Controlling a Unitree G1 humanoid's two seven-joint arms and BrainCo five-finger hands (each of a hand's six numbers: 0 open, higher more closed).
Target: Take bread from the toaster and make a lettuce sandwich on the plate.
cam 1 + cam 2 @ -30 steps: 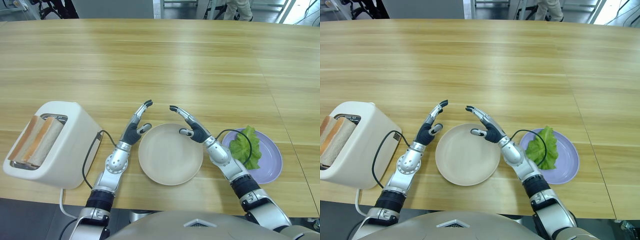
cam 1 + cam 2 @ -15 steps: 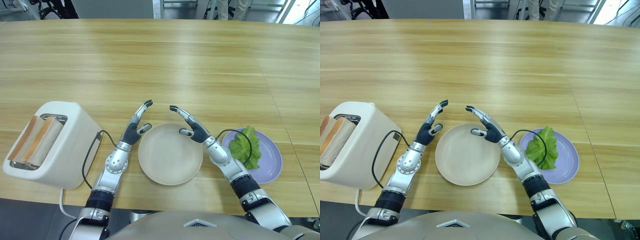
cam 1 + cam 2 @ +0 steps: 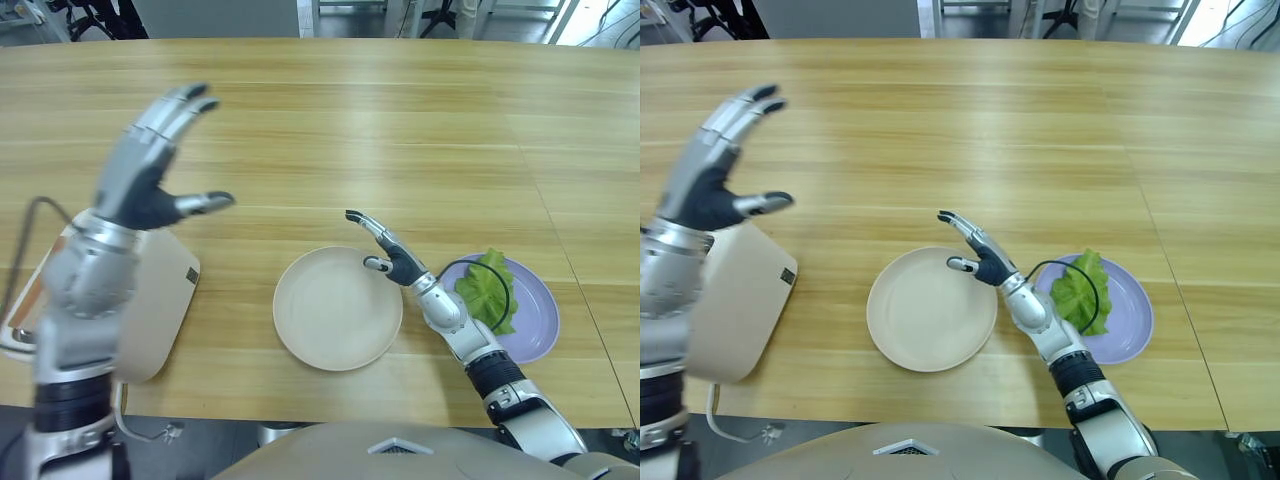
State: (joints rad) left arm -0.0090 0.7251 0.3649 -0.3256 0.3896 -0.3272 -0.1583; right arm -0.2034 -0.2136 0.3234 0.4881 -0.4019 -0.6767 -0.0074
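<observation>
The left hand (image 3: pixel 140 185), fingers spread and empty, hangs above the toaster (image 3: pixel 165 305) at the worktop's (image 3: pixel 350 120) left, its bread (image 3: pixel 22 300) below and to the left, while the right hand (image 3: pixel 395 262) hovers open-fingered by the plate (image 3: pixel 325 325).

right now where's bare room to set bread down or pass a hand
Free: the beige plate, the strip between it and the toaster, the far table. Crowded: right hand sits between beige plate and purple plate with lettuce; left hand hangs over the toaster.

Light wooden table (image 3: pixel 400 120). Purple plate (image 3: pixel 540 315) near its right front edge. Dark furniture legs (image 3: pixel 437 20) beyond far edge.
</observation>
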